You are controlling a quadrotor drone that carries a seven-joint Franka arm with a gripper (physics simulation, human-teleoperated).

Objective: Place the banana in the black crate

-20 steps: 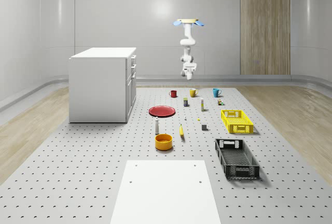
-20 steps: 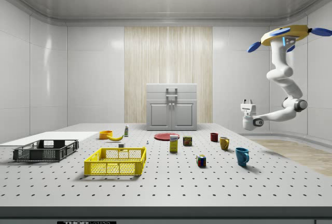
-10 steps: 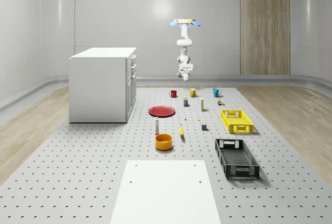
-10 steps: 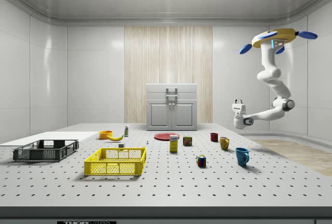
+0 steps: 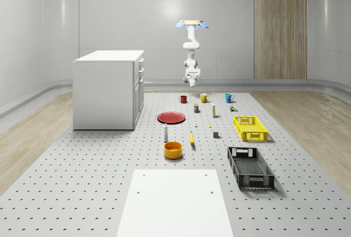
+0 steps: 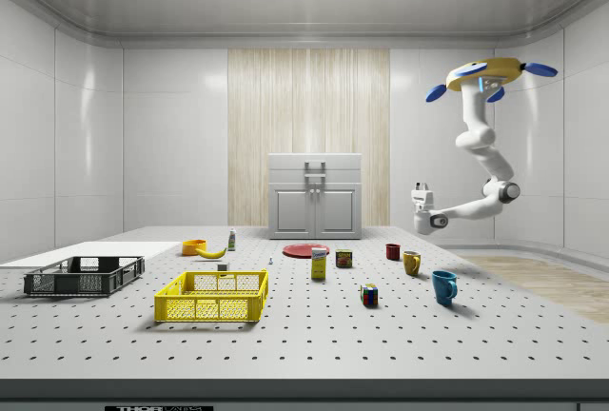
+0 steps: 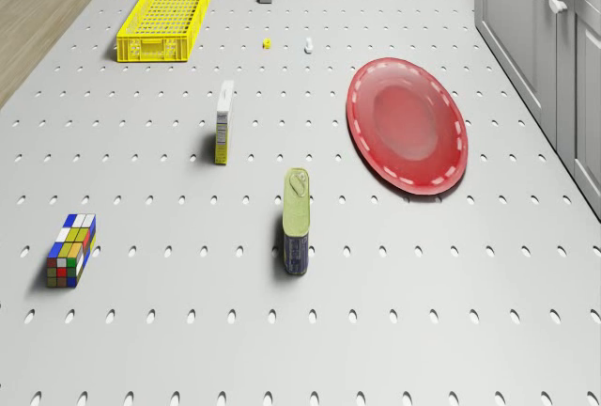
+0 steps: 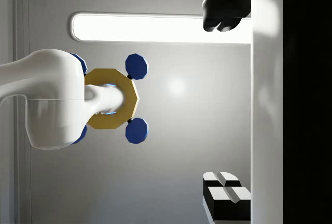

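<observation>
Whole-scene view: drone (image 5: 192, 24) hovers high past the table's far end, gripper (image 5: 191, 82) hanging in open air; banana (image 5: 192, 137) lies mid-table beside the orange bowl (image 5: 173, 150), black crate (image 5: 250, 167) well apart near the right edge. Side view: gripper (image 6: 420, 188) points up, above the mugs (image 6: 411, 263). Drone view: plate (image 7: 407, 125), can (image 7: 297, 221), cube (image 7: 71, 251). Wrist view: fingers (image 8: 226, 5) spread wide, gripping nothing.

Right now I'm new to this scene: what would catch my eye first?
The drone hovers high above the table's far end near the mugs, its end effector pointing upward. The banana lies mid-table beside an orange bowl, the black crate nearer the camera.
</observation>
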